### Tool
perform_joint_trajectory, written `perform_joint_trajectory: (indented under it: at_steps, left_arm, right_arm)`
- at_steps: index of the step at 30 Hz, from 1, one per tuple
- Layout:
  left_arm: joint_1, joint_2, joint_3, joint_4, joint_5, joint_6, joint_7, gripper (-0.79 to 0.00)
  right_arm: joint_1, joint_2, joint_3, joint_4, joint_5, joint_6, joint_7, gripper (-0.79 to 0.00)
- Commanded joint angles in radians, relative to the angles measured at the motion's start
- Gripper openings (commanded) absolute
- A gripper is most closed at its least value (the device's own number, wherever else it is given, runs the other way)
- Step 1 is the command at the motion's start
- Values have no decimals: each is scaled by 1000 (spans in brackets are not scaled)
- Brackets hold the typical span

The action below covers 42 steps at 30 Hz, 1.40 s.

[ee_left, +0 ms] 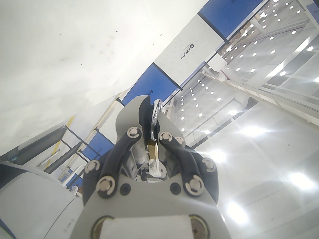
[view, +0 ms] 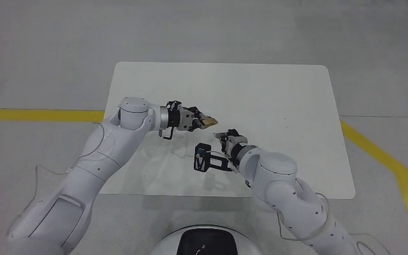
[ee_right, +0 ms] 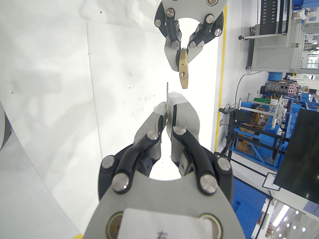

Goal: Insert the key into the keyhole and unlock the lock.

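Left gripper point(view: 204, 120) holds the brass lock point(view: 210, 120) over the white surface point(view: 287, 95), just left of the right gripper point(view: 220, 135), the two facing; left wrist view: it is clamped around the lock, steadying it for insertion; right wrist view: the right gripper pinches the key point(ee_right: 167, 93) by its head, blade toward the keyhole point(ee_right: 184, 75), apart, seemingly not yet aligned.

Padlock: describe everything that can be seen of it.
The padlock is a small brass-coloured block with rounded corners. The left gripper clamps its upper part between its fingers and holds it over the white table. Its end face, with a round silvery keyhole, is turned towards the key, which is close but apart from it, not inserted.
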Motion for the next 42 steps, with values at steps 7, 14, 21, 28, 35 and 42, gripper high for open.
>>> perform_joint_trajectory:
  at_steps: [7,14,21,28,35,42]
  left_arm:
    - [0,0,0,0,0,0,0,-785]
    - [14,-3,8,-1,0,32,36,-785]
    - [9,-5,-3,-23,-13,75,36,-785]
    - [11,-7,-8,-34,-12,118,73,-785]
    - [19,-12,-2,-67,0,142,132,-785]
    - [32,-13,-9,-94,1,164,160,-785]
  right_arm:
    - [0,0,0,0,0,0,0,-785]
    - [-11,1,0,-2,-24,17,-12,-785]
    - [-34,-5,9,-18,-24,64,42,-785]
    - [-6,-15,-19,7,-15,92,92,-785]
    - [37,-26,-77,48,-4,154,154,-785]
    - [91,-32,-135,70,-2,203,203,-785]
